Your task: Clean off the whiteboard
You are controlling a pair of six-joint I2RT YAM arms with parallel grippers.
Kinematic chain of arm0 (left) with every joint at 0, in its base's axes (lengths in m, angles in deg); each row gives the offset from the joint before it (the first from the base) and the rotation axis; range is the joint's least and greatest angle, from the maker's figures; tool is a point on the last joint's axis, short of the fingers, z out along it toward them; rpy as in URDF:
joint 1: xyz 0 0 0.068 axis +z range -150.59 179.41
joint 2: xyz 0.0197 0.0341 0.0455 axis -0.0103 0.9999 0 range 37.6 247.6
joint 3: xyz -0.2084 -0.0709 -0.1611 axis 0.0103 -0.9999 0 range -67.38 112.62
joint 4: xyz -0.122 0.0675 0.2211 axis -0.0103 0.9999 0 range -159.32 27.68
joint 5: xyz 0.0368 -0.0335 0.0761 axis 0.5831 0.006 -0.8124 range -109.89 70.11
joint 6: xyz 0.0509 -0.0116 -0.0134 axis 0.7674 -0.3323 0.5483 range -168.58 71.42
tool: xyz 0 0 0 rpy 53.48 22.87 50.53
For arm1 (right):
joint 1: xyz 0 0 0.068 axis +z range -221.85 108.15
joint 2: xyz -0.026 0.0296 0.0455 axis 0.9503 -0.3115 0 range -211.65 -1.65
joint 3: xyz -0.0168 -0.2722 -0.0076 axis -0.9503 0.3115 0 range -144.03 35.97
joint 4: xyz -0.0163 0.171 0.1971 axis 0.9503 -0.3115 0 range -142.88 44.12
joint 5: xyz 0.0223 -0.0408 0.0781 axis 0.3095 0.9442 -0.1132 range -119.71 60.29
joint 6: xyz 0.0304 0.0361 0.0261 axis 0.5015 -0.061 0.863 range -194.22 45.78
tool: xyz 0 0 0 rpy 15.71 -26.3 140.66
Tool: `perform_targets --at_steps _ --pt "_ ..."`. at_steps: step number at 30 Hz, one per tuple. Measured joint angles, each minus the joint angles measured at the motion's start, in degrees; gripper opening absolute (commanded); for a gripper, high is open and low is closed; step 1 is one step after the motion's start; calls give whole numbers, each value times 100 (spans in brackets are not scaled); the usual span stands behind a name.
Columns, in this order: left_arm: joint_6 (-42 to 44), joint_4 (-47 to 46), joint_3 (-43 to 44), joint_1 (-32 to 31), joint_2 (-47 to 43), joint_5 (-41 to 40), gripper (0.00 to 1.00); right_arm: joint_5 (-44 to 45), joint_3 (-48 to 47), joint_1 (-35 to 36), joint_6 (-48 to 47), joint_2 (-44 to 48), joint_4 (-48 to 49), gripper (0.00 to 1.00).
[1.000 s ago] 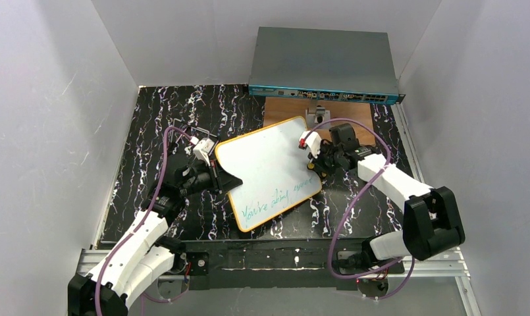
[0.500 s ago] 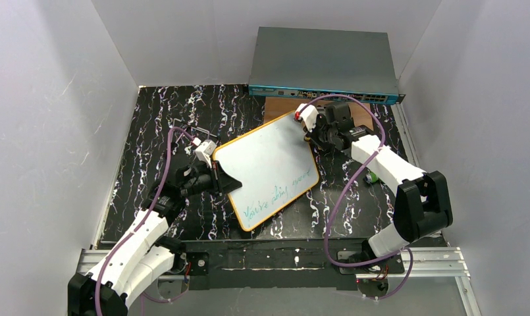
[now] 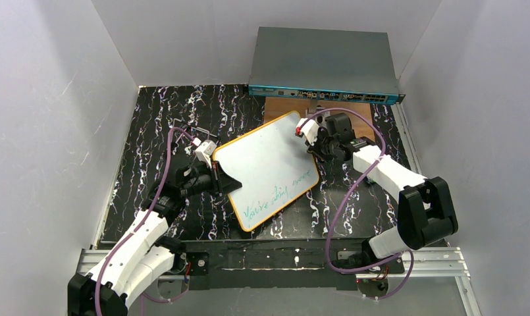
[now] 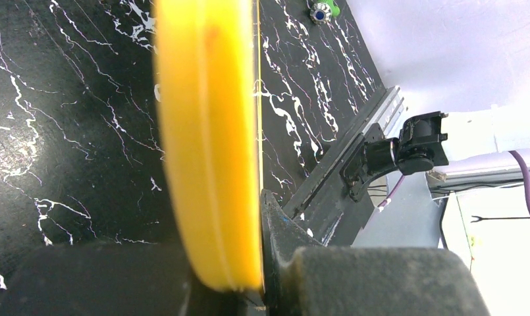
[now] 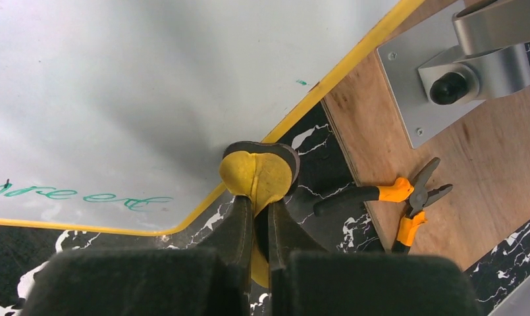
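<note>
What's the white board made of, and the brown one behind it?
The whiteboard: smooth, glossy white face, likely coated plastic or metal, with a yellow, plastic-looking rim. The brown board: probably plywood, matte, with wood grain showing.

The scene holds one whiteboard (image 3: 268, 164) with a single line of green handwriting (image 3: 275, 196) on it, one yellow pad (image 5: 257, 172), and two robot arms: one left arm (image 3: 140, 234) and one right arm (image 3: 390, 172). There is also one grey equipment box (image 3: 324, 62), one brown wooden board (image 5: 499, 171), one metal bracket (image 5: 440, 79), one pair of orange-handled pliers (image 5: 394, 194) and one small green-and-blue object (image 4: 320, 10).
</note>
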Motion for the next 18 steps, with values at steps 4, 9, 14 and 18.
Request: perform_targets --at_steps 4,9,14,18 --pt "0 2 0 0 0 0 0 140 17 35 -17 7 -7 1" --pt "57 13 0 -2 0 33 0 374 -293 103 197 -42 -188 1" --pt "149 116 0 -17 17 94 0 518 -1062 116 409 -262 -111 1" --pt "188 142 0 -46 37 127 0 588 -1486 116 549 -435 -20 1"
